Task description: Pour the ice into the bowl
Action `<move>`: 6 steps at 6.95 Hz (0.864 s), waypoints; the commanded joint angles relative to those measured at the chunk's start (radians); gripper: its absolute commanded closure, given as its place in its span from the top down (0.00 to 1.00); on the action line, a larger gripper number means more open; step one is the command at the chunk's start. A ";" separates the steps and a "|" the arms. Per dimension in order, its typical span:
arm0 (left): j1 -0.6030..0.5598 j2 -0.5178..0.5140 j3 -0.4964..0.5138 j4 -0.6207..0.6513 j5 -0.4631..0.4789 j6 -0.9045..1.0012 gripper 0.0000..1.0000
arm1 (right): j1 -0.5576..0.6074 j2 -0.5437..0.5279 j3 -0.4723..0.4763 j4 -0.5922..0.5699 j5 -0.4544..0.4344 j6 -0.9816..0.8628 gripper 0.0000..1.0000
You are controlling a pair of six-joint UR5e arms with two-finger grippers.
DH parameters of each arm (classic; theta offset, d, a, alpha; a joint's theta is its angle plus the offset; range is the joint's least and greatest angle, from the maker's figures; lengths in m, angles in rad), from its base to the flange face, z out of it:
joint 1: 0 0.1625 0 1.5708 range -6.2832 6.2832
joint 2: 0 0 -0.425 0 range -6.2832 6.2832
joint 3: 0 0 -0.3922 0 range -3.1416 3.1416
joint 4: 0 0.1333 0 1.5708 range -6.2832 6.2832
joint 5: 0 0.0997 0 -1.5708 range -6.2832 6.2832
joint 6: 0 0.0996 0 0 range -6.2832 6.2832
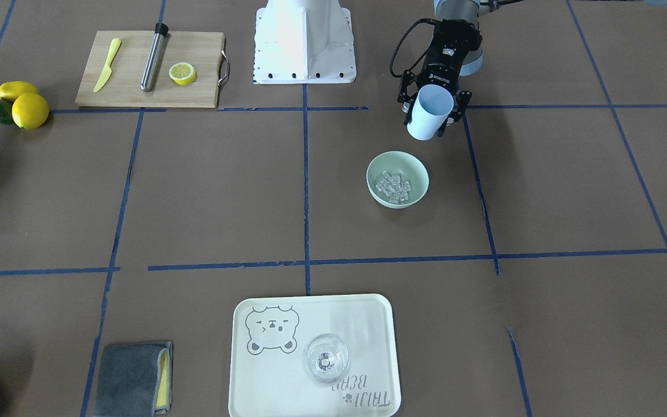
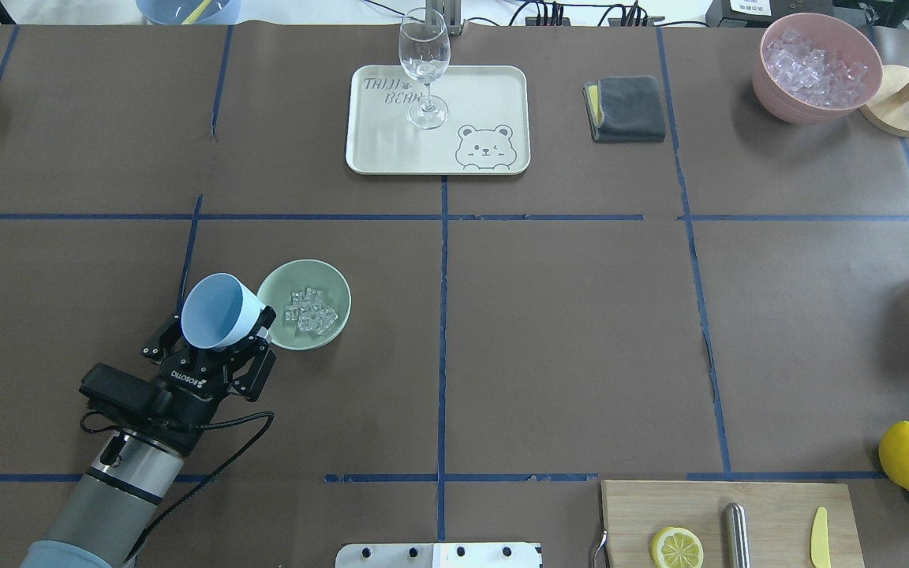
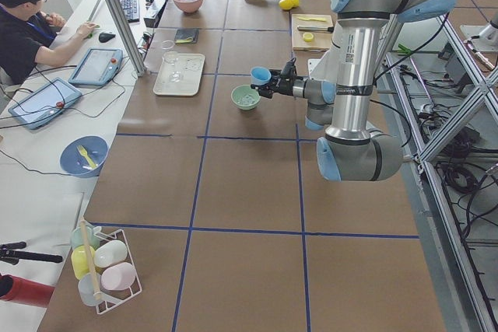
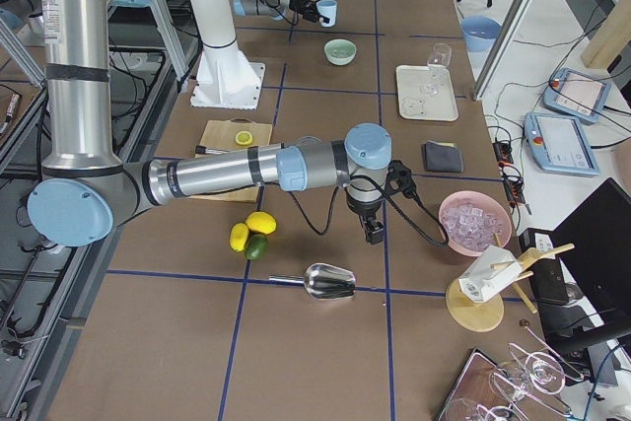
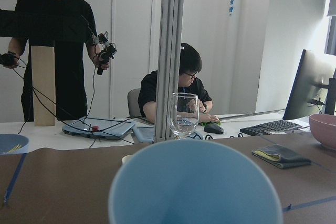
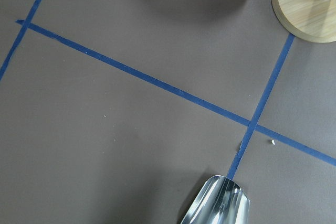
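1. The left gripper (image 2: 210, 330) hangs over the table (image 2: 549, 331) at the left. Its jaws are closed part-way on a light blue cup (image 2: 218, 309), one pressing each side of its wall.
2. The cup is tilted, with its mouth turned up and away from the bowl and its base end close by the bowl's rim.
3. The bowl (image 2: 279, 285), pale mint green, stands on the table just right of the cup. The ice (image 2: 310, 311) lies heaped in its bottom.
4. Toward the far middle, a cream tray (image 2: 494, 87) carries an upright wine glass (image 2: 424, 55).
5. Right of the tray lies a folded grey cloth (image 2: 628, 106), then a pink bowl (image 2: 786, 106) filled with more clear cubes.
6. At the near right, a cutting board (image 2: 770, 505) holds a lemon slice (image 2: 676, 547).
7. The right gripper (image 4: 375, 234) hangs high near the pink bowl and a metal scoop (image 4: 330, 281). Its jaws stand open.
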 commanded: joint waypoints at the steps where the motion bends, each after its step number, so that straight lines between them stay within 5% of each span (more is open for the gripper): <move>1: -0.018 0.115 0.000 0.003 -0.003 -0.082 0.00 | 0.001 0.000 -0.001 0.000 0.000 0.000 1.00; 2: -0.037 0.138 0.000 0.001 -0.024 -0.108 0.00 | 0.001 0.000 -0.001 0.000 0.000 0.000 1.00; 6: -0.181 0.251 0.000 -0.080 -0.367 -0.284 0.00 | 0.003 0.002 -0.001 0.000 0.000 0.000 1.00</move>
